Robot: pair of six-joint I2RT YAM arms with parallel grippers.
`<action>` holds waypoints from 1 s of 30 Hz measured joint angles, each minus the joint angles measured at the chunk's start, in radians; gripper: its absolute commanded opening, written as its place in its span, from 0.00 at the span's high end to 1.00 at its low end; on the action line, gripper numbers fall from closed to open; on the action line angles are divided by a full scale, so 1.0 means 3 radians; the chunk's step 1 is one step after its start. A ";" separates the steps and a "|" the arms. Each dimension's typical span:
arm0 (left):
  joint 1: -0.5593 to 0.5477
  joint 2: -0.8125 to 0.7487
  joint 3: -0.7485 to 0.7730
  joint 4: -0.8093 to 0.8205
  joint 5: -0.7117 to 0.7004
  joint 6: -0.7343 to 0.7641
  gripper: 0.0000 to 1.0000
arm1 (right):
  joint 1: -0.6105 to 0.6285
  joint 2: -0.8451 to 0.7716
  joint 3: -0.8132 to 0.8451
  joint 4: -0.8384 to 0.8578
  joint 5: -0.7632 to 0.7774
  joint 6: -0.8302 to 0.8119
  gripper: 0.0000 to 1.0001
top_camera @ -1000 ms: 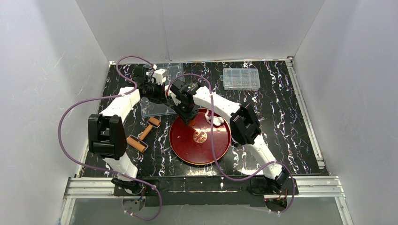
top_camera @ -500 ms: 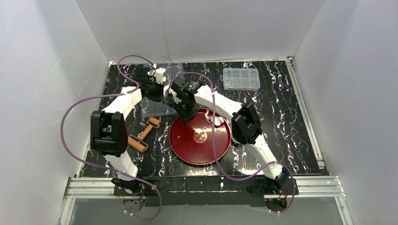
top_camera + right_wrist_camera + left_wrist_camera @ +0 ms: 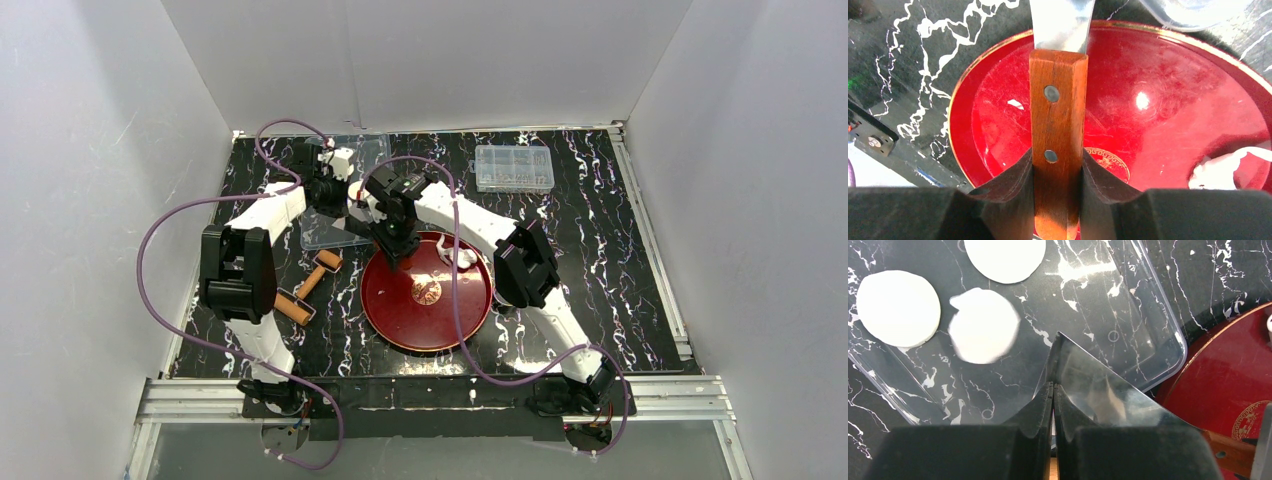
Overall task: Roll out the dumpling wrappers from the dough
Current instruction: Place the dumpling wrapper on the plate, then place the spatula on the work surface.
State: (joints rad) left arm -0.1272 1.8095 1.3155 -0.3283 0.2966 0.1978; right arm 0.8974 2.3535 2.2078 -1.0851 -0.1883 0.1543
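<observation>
Right hand (image 3: 1057,169) grips a spatula (image 3: 1058,100) over black marbled table (image 3: 600,260), white walls (image 3: 450,60).

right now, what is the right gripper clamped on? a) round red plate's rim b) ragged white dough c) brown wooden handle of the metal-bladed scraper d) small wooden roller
c: in the right wrist view the right gripper squeezes both sides of the brown wooden handle, above the round red plate.

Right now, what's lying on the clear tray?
Three dumpling wrappers lie flat and apart on the clear tray. The scraper and the left gripper cover the tray's near part, so anything lying there cannot be seen.
</observation>
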 measured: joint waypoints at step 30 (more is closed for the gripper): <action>0.0512 -0.0364 0.0924 -0.1502 0.0835 -0.0369 1.00 | -0.0198 -0.1787 -0.1764 -0.0041 0.0547 0.0004 0.99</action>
State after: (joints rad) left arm 0.0265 1.7004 1.5929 -0.7788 0.5472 0.0872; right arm 0.8379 1.8175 1.6787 -1.0973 -0.0242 0.1555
